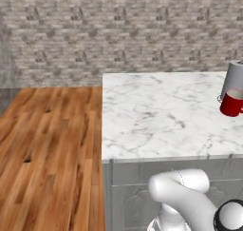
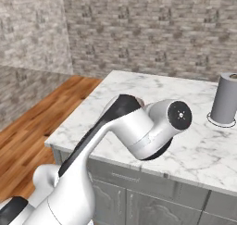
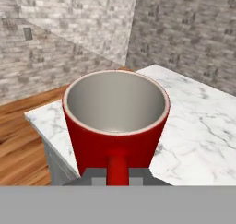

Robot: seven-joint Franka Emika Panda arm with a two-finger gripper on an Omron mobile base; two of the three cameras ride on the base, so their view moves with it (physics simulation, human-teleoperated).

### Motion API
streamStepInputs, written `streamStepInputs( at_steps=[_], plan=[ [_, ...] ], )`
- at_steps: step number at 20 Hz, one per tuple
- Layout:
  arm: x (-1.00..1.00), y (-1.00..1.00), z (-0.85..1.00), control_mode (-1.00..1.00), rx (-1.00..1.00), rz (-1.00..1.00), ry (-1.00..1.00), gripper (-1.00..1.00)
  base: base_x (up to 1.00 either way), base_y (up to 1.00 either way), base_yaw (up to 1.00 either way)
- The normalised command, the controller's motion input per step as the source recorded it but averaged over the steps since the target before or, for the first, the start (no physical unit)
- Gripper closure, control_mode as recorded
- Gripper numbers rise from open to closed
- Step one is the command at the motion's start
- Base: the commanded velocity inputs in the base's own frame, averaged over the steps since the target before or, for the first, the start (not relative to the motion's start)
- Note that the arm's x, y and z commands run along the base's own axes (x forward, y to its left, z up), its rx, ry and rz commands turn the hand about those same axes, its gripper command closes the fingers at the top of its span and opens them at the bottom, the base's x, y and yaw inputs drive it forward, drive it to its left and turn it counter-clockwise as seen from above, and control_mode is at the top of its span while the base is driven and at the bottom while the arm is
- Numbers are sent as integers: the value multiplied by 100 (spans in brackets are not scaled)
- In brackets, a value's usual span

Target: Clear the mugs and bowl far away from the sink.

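- Tool [image 3: 118, 178] closed on the handle of the red mug [image 3: 115, 121], dark fingertips [image 3: 94, 177] either side of the handle at the bottom of the hand view.
- Mug upright, mouth open toward the camera, pale grey inside, held above the white marble tabletop [image 3: 198, 126].
- Seen from the left base view as a red mug [image 1: 232, 103] at the right edge, over the tabletop [image 1: 161, 116], just in front of the tall grey canister [image 1: 233, 80].
- Canister [image 2: 224, 99] upright on the tabletop [image 2: 203, 150] in the right base view, beyond the white arm [image 2: 134, 127].
- Wooden floor [image 1: 47, 149] left of the cabinet; brick wall [image 1: 118, 30] behind.
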Motion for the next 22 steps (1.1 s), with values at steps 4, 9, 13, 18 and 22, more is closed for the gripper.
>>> streamStepInputs(
  at_steps=[4, 9, 13, 18, 22],
  plan=[
    [3, -1, -59, -100, -5, 0, 3, 100, 0, 0, 0],
    [0, 0, -46, -100, 0, 0, -1, 100, 0, 0, 0],
    [0, 0, -17, -100, 0, 0, -8, 100, 0, 0, 0],
    [3, 0, -5, -100, 0, 0, -2, 100, 0, 0, 0],
    [23, 0, 0, -100, 0, 0, 0, 100, 0, 0, 0]
  ],
)
